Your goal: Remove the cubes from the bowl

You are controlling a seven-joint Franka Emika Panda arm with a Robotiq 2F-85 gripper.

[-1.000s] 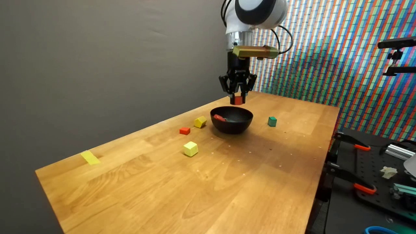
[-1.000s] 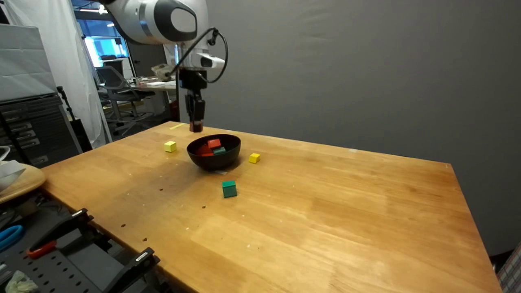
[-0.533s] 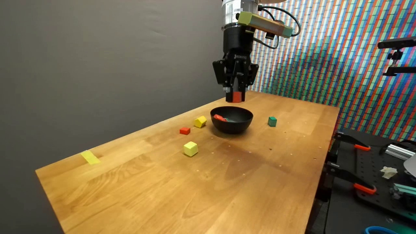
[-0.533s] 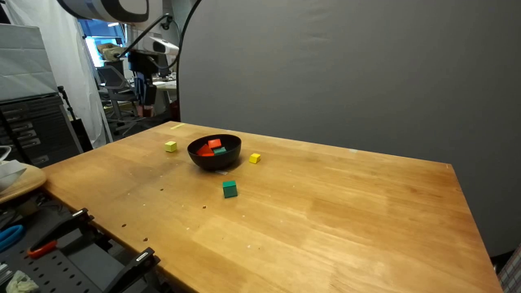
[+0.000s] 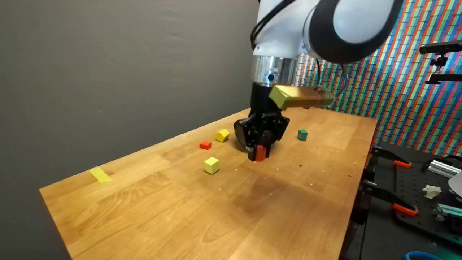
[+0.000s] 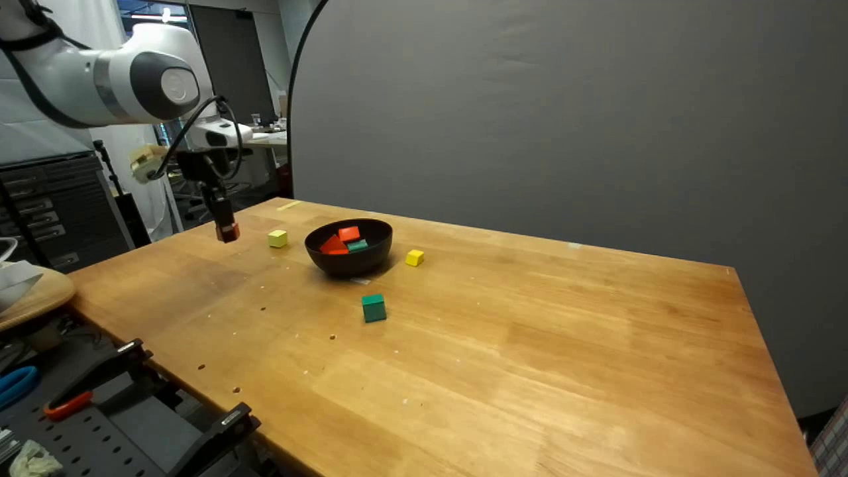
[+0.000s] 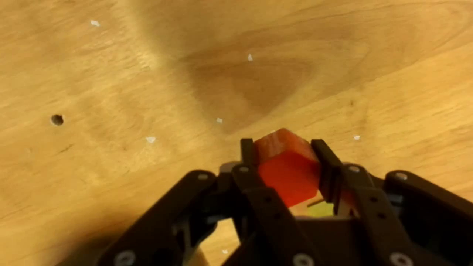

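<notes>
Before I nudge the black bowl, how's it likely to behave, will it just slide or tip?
Pushed high up, the black bowl might rock or tip, as its rounded sides narrow toward the bottom. The red blocks and green block inside would probably shift, since they seem to lie loose. Its even round shape suggests a stiff shell.

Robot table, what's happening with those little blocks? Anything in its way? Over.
End effector closed on a red block, outside the bowl. More red blocks and a green block inside it. Possible obstacle: pale yellow block nearby, apart.
</notes>
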